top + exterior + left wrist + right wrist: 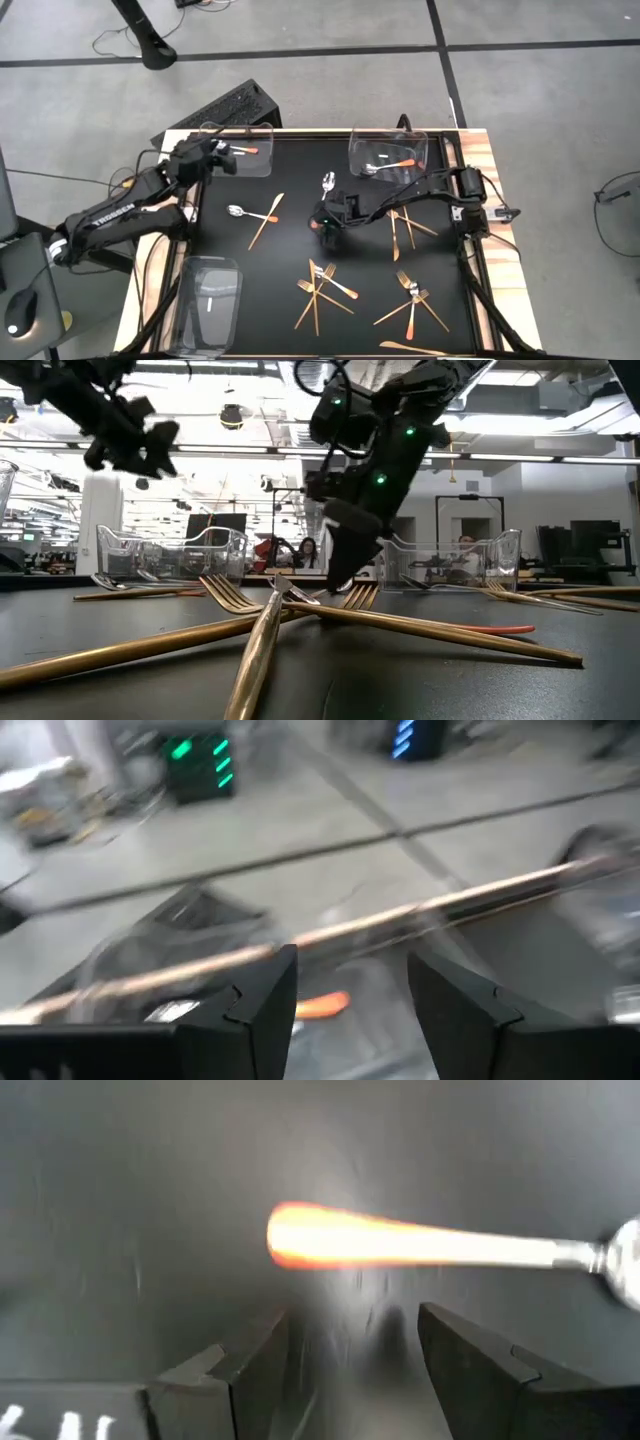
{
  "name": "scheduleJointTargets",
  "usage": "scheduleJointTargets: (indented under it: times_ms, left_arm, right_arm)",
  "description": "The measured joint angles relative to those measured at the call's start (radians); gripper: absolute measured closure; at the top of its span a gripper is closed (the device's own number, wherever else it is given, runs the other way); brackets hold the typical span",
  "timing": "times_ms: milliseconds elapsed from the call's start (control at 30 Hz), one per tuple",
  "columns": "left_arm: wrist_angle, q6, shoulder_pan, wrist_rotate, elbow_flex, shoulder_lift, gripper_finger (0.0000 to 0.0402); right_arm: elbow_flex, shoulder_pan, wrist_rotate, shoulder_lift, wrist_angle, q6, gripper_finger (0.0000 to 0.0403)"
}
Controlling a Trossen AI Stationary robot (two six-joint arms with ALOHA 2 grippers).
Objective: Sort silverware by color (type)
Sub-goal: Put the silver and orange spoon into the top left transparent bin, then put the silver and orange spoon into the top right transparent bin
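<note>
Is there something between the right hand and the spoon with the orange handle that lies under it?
Nothing visible. The right hand is open above the bare black mat, and the spoon's orange handle lies just ahead of its fingers. No other utensil crosses that gap.

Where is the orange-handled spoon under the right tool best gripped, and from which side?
Grip the spoon mid-handle, from straight above, with the open right tool astride it: the handle is slim and lies flat on the black mat, bare on both sides.
</note>
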Motion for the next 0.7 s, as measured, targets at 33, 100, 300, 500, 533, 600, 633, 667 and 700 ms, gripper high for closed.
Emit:
scheduleJointTargets:
  times_ms: [33,100,300,500,533,600,633,667,700]
  left_arm:
    - [0.025,0.013,-0.026,0.011,0.0,-0.013,0.0229]
    - [0.089,0.043,-0.081,0.037,0.0,-0.025,0.023]
    - [0.284,0.122,-0.264,0.072,0.0,0.027,0.023]
    - [0.462,0.174,-0.412,0.064,0.0,0.209,0.023]
    - [0.5,0.181,-0.432,0.064,0.0,0.247,0.023]
    - [0.577,0.198,-0.471,0.064,0.0,0.328,0.023]
    - [0.61,0.205,-0.489,0.065,-0.001,0.367,0.023]
    - [0.637,0.21,-0.506,0.066,-0.001,0.402,0.023]
    - [0.662,0.211,-0.524,0.065,-0.001,0.436,0.023]
  right_arm:
    - [-0.021,0.0,0.0,-0.016,0.02,0.014,0.0157]
    - [-0.079,-0.001,0.0,-0.054,0.048,0.041,0.0157]
    - [-0.287,-0.011,0.0,-0.205,0.217,0.132,0.0157]
    - [-0.442,0.017,0.001,-0.342,0.47,0.13,0.0157]
    - [-0.453,0.023,0.001,-0.349,0.515,0.128,0.0157]
    - [-0.465,0.035,-0.002,-0.348,0.571,0.131,0.0157]
    - [-0.464,0.043,-0.01,-0.339,0.59,0.125,0.0157]
    - [-0.464,0.05,-0.029,-0.329,0.599,0.104,0.0157]
    - [-0.464,0.056,-0.052,-0.322,0.592,0.073,0.0157]
